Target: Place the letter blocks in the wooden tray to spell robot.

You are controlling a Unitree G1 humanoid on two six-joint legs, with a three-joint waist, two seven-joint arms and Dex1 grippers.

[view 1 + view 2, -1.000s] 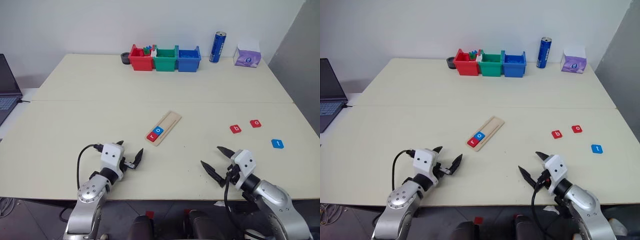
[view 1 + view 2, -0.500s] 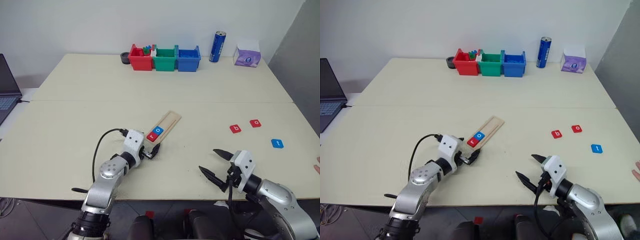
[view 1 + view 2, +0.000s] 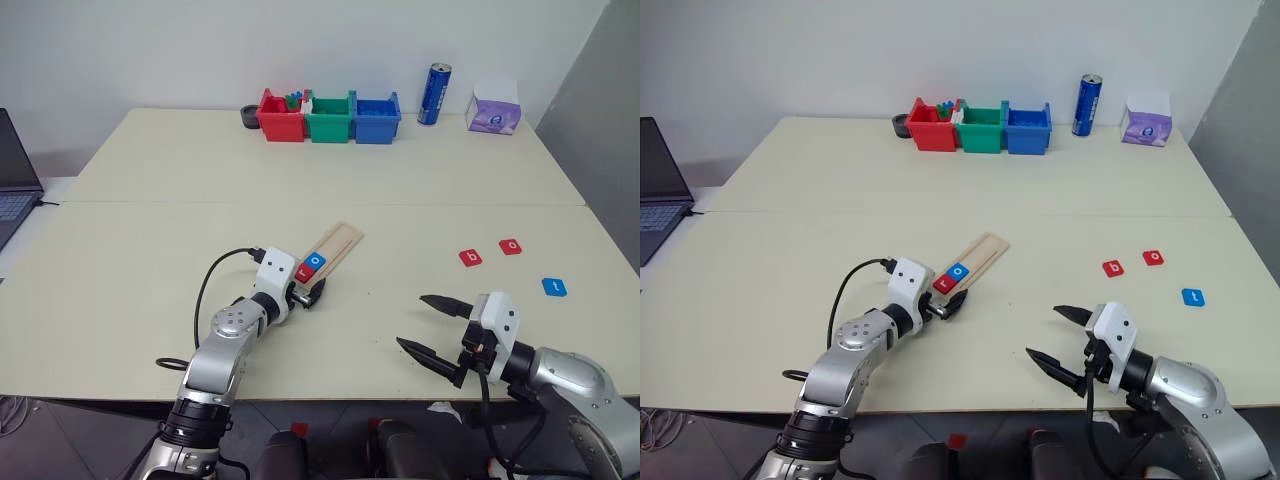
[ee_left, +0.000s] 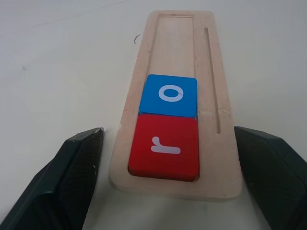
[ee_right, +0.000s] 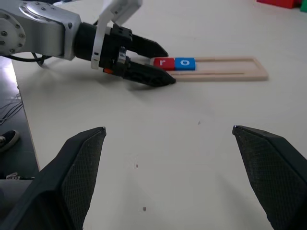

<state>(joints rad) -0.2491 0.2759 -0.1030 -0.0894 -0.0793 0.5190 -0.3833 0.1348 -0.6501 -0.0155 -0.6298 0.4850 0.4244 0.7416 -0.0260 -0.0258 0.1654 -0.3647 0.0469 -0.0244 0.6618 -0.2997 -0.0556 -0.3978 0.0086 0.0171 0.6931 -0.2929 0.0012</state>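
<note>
The wooden tray [image 3: 340, 240] lies slantwise at mid-table. A red "r" block [image 4: 164, 147] and a blue "o" block [image 4: 169, 95] sit side by side at its near end. My left gripper [image 3: 305, 291] is at that end, open, one finger [image 4: 72, 177] on each side of the tray's corners, close to its edges. Three loose blocks lie to the right: a red "b" [image 3: 470, 257], a red "o" [image 3: 511, 245] and a blue "t" [image 3: 555, 287]. My right gripper [image 3: 411, 321] hangs open and empty above the table's front edge, well short of them.
Red [image 3: 282, 115], green [image 3: 330, 117] and blue [image 3: 377, 117] bins stand in a row at the back. A blue can [image 3: 435, 93] and a purple tissue box [image 3: 495, 112] are at the back right. A laptop [image 3: 12, 190] sits off the left edge.
My left gripper moved forward and right from the front edge to the tray's near end. My right gripper lifted slightly and turned. A hand seen at the right edge half a second ago has gone.
</note>
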